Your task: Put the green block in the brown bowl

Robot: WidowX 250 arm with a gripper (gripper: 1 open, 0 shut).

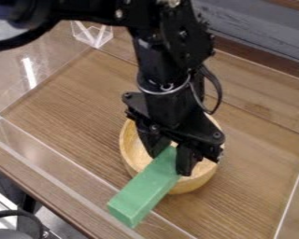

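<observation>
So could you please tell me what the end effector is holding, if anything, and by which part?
The end effector holds the green block by its upper end, over the brown bowl; the lower end juts past the rim.

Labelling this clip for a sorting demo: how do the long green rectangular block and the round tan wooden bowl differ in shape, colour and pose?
The long green rectangular block is straight-edged and flat-faced; the round tan wooden bowl is curved and hollow. The block is plain matte green; the bowl is light tan. The block lies tilted, one end over the bowl's rim under the gripper and the other sticking out beyond it, while the bowl sits level on the wooden table.
</observation>
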